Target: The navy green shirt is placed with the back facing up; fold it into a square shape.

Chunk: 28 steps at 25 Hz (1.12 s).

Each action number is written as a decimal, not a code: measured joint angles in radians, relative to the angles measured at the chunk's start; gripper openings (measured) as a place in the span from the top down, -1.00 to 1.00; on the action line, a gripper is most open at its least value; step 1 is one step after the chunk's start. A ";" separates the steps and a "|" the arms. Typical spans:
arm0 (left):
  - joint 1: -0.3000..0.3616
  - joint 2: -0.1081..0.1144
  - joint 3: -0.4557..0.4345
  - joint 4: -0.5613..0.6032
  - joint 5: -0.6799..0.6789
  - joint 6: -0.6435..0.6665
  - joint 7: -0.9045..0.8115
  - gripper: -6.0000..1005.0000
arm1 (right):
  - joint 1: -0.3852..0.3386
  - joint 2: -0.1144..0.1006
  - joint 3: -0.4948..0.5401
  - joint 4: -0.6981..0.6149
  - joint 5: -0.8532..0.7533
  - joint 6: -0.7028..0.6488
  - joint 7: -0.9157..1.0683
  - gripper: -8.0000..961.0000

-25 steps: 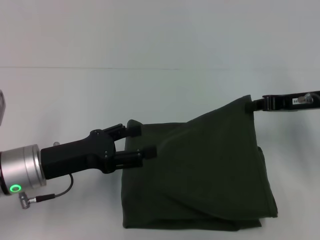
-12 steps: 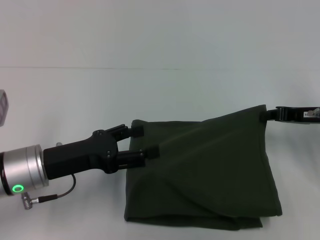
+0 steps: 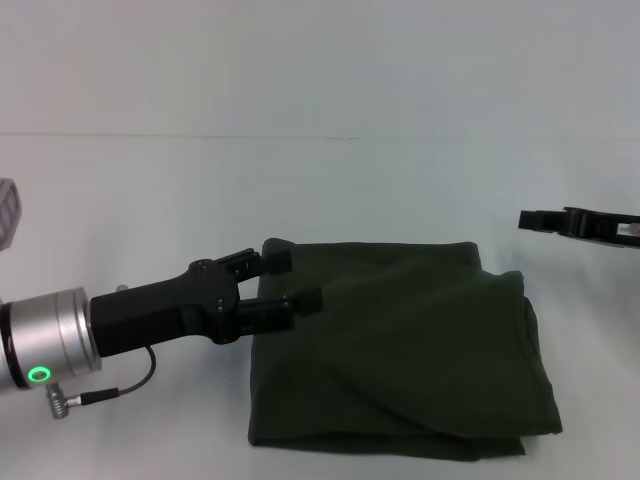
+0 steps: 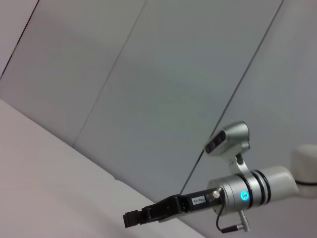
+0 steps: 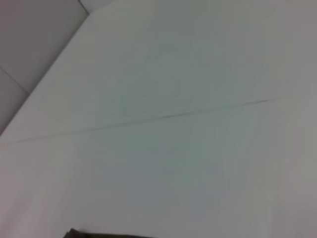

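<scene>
The navy green shirt (image 3: 410, 350) lies folded into a rough square on the white table (image 3: 320, 190), plain side up, with a loose diagonal fold across it. My left gripper (image 3: 290, 279) is open at the shirt's near-left edge, its two fingertips hovering over the hem. My right gripper (image 3: 530, 220) hovers just beyond the shirt's far right corner, nearly closed and clear of the cloth. It also shows in the left wrist view as a right gripper (image 4: 130, 218) holding nothing. Only a dark sliver of shirt (image 5: 99, 235) appears in the right wrist view.
A faint seam (image 3: 200, 136) runs across the table behind the shirt. A grey object (image 3: 6, 212) sits at the far left edge. A loose cable (image 3: 110, 392) hangs under my left wrist. Grey wall panels (image 4: 148, 74) stand behind the table.
The right gripper had the shirt's far right corner lifted and pulled rightward, then let go. The corner dropped flat onto the fold. The left gripper barely moved.
</scene>
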 joint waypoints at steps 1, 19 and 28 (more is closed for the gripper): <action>0.000 0.000 -0.001 0.000 0.000 0.002 -0.005 -0.75 | -0.020 -0.003 0.012 0.000 0.031 -0.011 -0.011 0.74; 0.002 0.003 -0.009 -0.020 -0.079 -0.001 -0.087 -0.74 | -0.234 -0.089 0.141 0.198 0.089 -0.537 -0.262 -0.60; 0.006 0.003 -0.009 -0.019 -0.092 -0.017 -0.083 -0.73 | -0.235 -0.085 0.133 0.212 0.017 -0.576 -0.217 -0.82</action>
